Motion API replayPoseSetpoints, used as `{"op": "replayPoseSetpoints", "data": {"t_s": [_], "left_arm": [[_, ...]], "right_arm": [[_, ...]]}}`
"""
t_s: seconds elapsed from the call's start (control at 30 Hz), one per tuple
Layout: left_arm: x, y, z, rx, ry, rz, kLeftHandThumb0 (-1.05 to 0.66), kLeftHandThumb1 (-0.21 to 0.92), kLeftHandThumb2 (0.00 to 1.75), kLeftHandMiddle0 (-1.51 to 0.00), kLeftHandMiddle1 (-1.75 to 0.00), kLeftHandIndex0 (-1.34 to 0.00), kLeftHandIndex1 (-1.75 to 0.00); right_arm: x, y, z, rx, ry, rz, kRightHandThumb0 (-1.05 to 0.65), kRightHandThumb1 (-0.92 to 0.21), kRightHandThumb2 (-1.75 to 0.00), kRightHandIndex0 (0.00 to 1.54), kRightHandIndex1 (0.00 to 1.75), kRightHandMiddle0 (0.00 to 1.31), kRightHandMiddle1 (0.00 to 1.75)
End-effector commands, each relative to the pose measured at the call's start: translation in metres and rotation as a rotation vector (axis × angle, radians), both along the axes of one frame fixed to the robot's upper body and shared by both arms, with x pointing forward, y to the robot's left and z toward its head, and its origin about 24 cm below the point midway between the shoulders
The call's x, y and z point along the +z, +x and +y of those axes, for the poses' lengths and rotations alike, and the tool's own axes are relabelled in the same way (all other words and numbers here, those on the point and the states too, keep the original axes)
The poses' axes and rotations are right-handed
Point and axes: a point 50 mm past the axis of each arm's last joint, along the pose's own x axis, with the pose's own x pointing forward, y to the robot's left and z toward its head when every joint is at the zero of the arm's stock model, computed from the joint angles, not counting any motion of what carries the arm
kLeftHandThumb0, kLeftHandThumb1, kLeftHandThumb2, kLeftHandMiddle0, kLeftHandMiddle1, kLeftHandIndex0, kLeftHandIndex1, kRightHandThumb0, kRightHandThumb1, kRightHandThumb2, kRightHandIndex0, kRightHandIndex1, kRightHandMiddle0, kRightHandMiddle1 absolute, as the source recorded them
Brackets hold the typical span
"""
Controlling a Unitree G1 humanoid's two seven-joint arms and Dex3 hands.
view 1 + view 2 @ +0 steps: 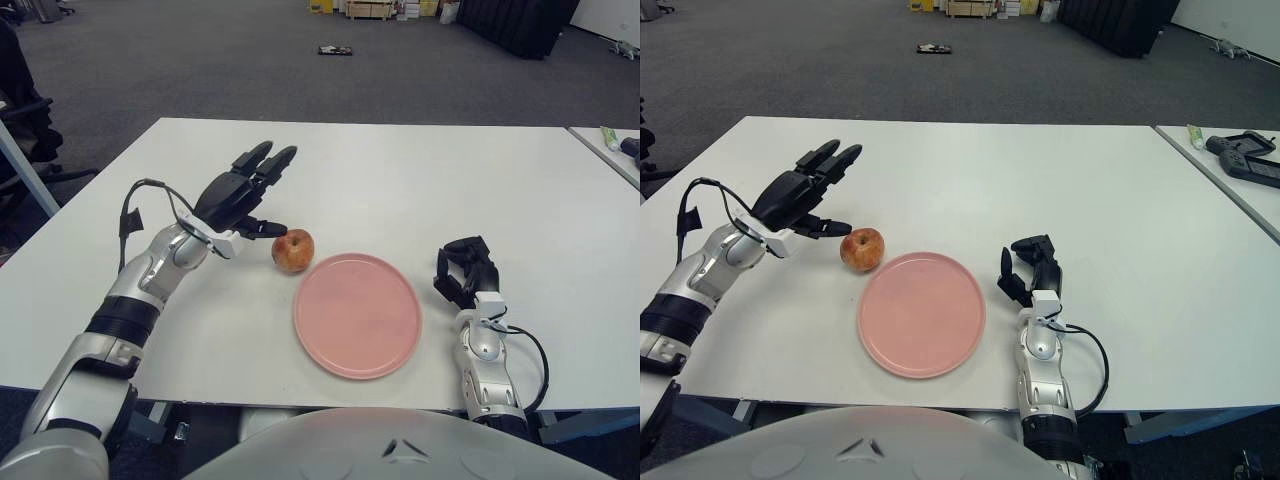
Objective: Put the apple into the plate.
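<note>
A red-yellow apple (293, 250) stands on the white table (400, 170), just off the upper-left rim of the pink plate (357, 314). My left hand (247, 192) hovers to the left of and above the apple, fingers spread wide and holding nothing; its thumb tip reaches close to the apple's left side. My right hand (462, 272) shows to the right of the plate, fingers curled, with nothing in it. The plate holds nothing.
A second table's corner (1230, 160) with a dark controller and a small green item lies at the far right. Grey carpet floor stretches beyond the table, and a chair (20, 110) stands at the far left.
</note>
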Motion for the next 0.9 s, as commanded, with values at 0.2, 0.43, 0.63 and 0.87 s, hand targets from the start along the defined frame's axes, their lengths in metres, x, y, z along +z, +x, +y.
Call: {"op": "replayPoseSetpoints", "data": {"t_s": [0.2,0.43,0.63,0.87], "left_arm": [[0.000,0.001,-0.011,-0.120,0.098,0.000,-1.05,0.79,0.48,0.00,0.00,0.00,0.00],[-0.011,0.002,-0.024,-0.181,0.187,0.025,-1.05,0.80,0.47,0.00,0.00,0.00,0.00],[-0.019,0.003,-0.030,-0.217,0.252,0.069,-1.05,0.81,0.46,0.00,0.00,0.00,0.00],[-0.024,0.000,-0.034,-0.276,0.330,0.120,-1.05,0.80,0.45,0.00,0.00,0.00,0.00]], "right_arm": [[-0.008,-0.004,0.000,-0.019,0.009,0.057,-0.38,-0.70,-0.83,0.54,1.26,0.32,1.75],[-0.008,-0.005,0.000,-0.016,0.012,0.052,-0.38,-0.70,-0.83,0.55,1.27,0.32,1.75],[-0.008,-0.005,-0.001,-0.018,0.018,0.050,-0.38,-0.70,-0.84,0.56,1.27,0.33,1.75],[-0.008,-0.007,-0.001,-0.025,0.024,0.049,-0.38,-0.69,-0.84,0.54,1.27,0.33,1.75]]}}
